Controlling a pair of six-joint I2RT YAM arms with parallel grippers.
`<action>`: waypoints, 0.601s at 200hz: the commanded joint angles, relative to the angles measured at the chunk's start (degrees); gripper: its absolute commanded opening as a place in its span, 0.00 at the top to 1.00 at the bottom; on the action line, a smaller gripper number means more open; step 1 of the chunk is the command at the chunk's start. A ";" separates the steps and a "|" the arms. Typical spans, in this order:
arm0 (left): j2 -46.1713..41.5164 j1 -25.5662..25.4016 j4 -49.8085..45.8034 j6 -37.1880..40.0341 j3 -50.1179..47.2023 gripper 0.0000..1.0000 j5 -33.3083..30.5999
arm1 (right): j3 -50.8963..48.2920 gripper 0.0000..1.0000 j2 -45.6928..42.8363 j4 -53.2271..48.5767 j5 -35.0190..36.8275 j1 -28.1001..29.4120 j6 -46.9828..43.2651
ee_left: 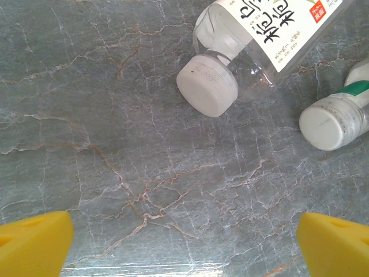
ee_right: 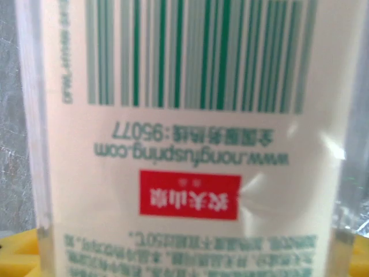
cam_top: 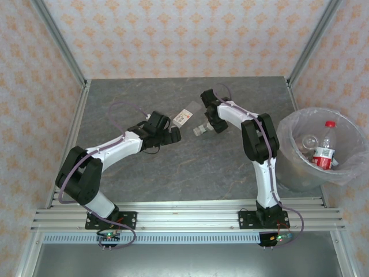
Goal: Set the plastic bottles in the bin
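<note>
The surface (cam_top: pixel 190 167) is a grey slab veined like marble. It is boxed in by walls (cam_top: pixel 184 34) papered in a pale orange pattern, with aluminium posts (cam_top: pixel 57 43) rising at the back corners. A ribbed aluminium rail (cam_top: pixel 184 214) runs along the near edge, where both arms are bolted.

The bin (cam_top: pixel 290 173) stands at the right edge of the surface, just beside the right arm. Its crinkled clear liner is folded over the rim. Inside it a red-capped bottle (cam_top: pixel 326 149) stands nearly upright, and a clear bottle (cam_top: pixel 309 141) lies beside it.

Two more bottles lie on their sides near the middle of the surface, close together but apart. The white-label bottle (ee_left: pixel 262 37) has black characters on its label and a white cap turned toward the left arm. The green-label bottle (ee_left: pixel 334 118), also white-capped, lies just to its right in the left wrist view.

The left fingers (ee_left: pixel 34 245) are spread as wide as they go and hold nothing. They hover over bare surface a little short of the two caps, with nothing between them and the bottles.

The right fingers (ee_right: pixel 14 259) sit on either side of the green-label bottle, whose barcode and red mark press close against the right wrist camera. I cannot tell whether they have actually clamped it.
</note>
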 commanded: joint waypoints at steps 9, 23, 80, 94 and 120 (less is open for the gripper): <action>-0.48 0.52 0.68 -0.76 0.31 0.00 -0.55 | -5.04 0.35 -4.35 4.19 2.81 -1.09 -0.81; -0.20 0.51 0.96 -0.93 0.49 0.00 -0.09 | -8.01 0.38 -6.01 7.04 2.47 -1.40 0.00; 0.38 0.51 1.25 -1.20 0.78 0.00 1.18 | -18.79 0.45 -13.58 17.48 2.40 -2.22 0.07; 0.45 0.52 1.09 -1.20 0.96 0.00 1.14 | -20.24 0.47 -15.80 19.25 2.67 -2.24 -2.68; 0.85 0.54 1.21 -1.37 1.22 0.00 1.41 | -24.08 0.51 -19.79 24.40 2.49 -2.17 -9.09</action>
